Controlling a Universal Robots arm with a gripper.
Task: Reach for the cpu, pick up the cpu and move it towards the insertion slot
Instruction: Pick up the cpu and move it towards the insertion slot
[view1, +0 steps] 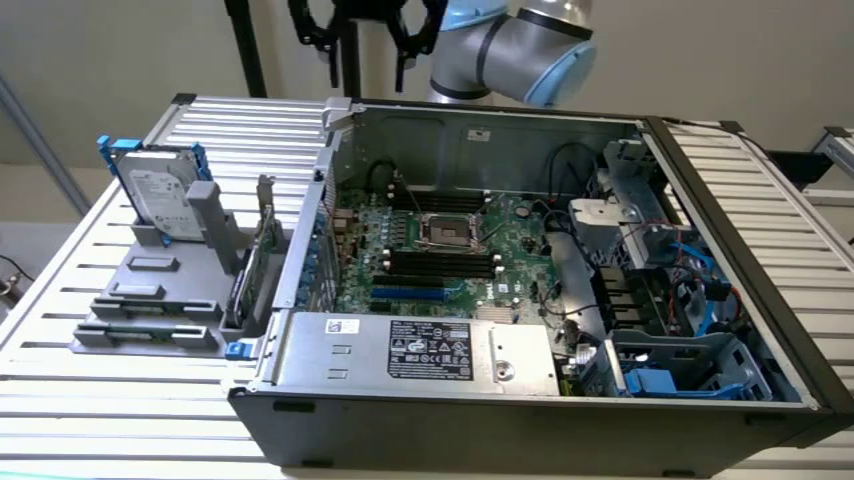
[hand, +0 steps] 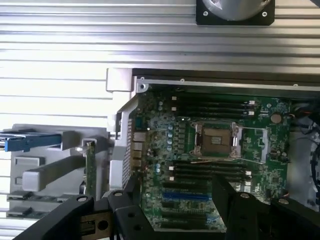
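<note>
Exterior view: the black two-fingered pincer (view1: 367, 35) hangs high above the back edge of the open grey metal computer case (view1: 534, 420), its fingers spread wide with nothing between them. The square, shiny-framed insertion slot (view1: 451, 232) sits on the green motherboard (view1: 514, 225), well apart from the pincer. Where the small silver cpu lies I cannot tell.

The arm (view1: 527, 50) has rounded tubular joints in silver-grey metal, closed by pale blue end caps (view1: 474, 12), with a smooth finish. The hand (hand: 172, 202) is matte black throughout, built of flat, angular link plates. Its fingers (hand: 230, 205) are broad, squared and black, with small round fastener heads and holes at the pivots. In the exterior view the linkages appear as thin black bars.
</note>
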